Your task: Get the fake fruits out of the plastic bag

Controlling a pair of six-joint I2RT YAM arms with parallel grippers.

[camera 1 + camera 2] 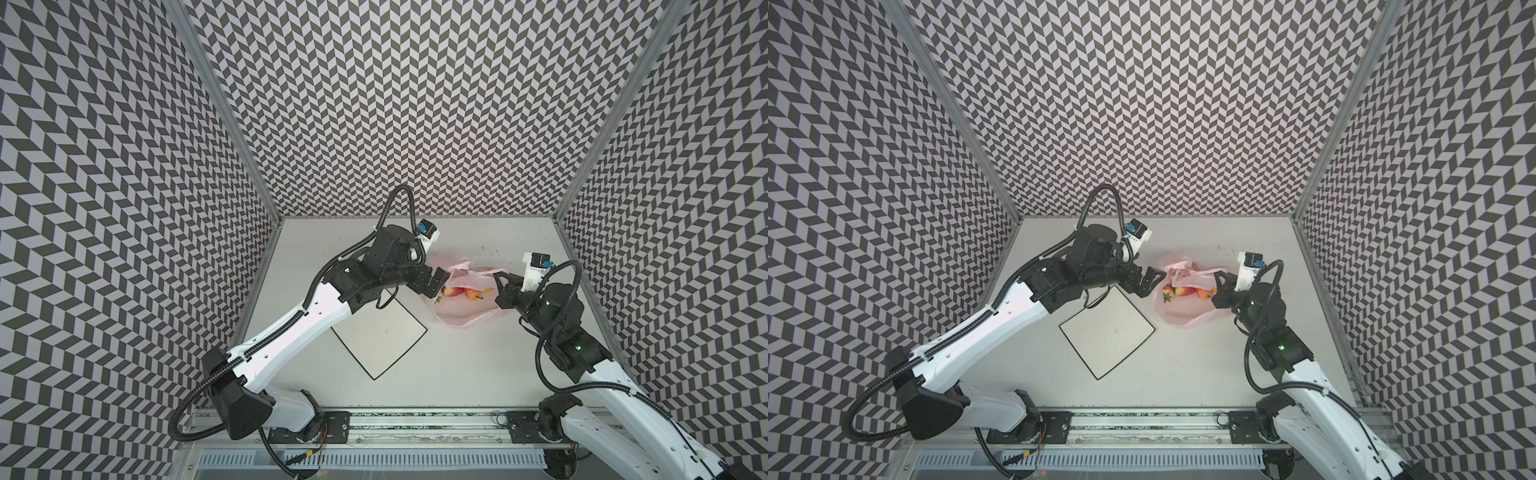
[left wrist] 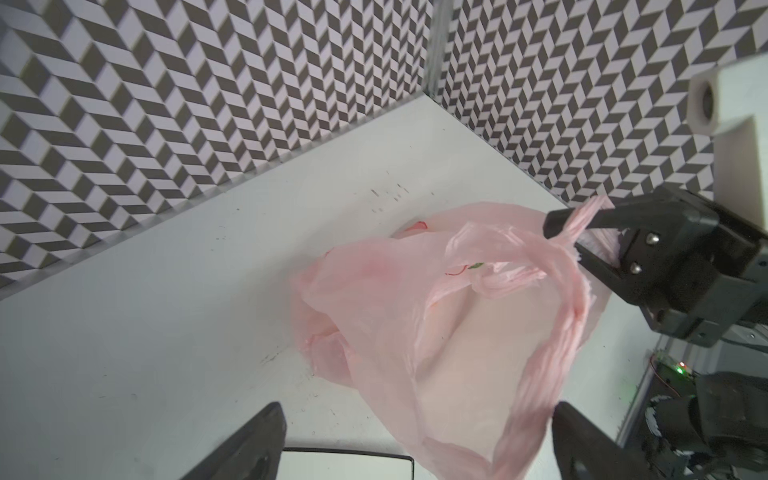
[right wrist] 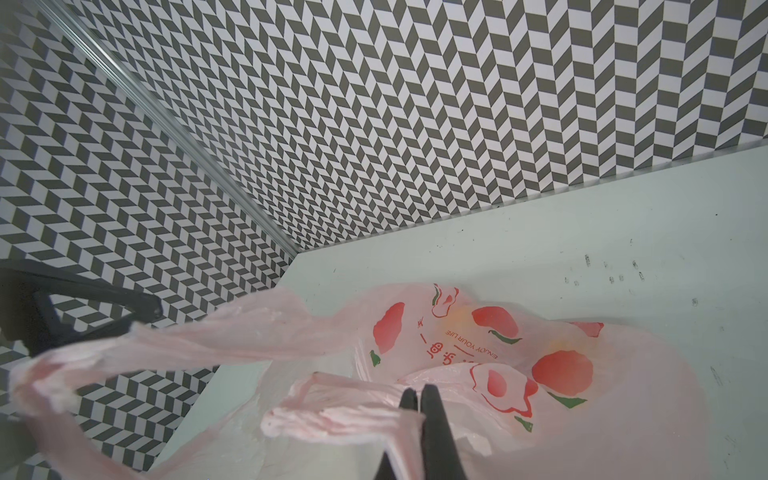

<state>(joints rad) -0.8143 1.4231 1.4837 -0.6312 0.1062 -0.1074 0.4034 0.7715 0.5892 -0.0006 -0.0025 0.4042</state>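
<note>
Both top views: just one plastic bag [image 1: 465,318] [image 1: 1183,318], thin, see-through pale pink, slumped on the table [image 1: 457,374] [image 1: 1183,374] right beside one white plate [image 1: 380,336] [image 1: 1106,332]. Fake fruits [image 1: 459,293] [image 1: 1183,291] inside near the mouth, glossy red and yellow, maybe four showing, can't count for sure. Left gripper [image 1: 439,286] [image 1: 1152,282] spread wide at the bag's mouth, clamping nothing; right gripper [image 1: 498,276] [image 1: 1219,276] pinched tight on a handle loop [image 1: 484,274] [image 1: 1200,274].

Left wrist view: bag [image 2: 374,291] all crinkly, loop [image 2: 569,316] stretched up into the closed right gripper [image 2: 555,222].

Right wrist view: red-and-green fruit prints on the bag [image 3: 540,374], two handle loops, one squeezed between closed fingertips [image 3: 436,419], left gripper [image 3: 143,319] gaping nearby.
</note>
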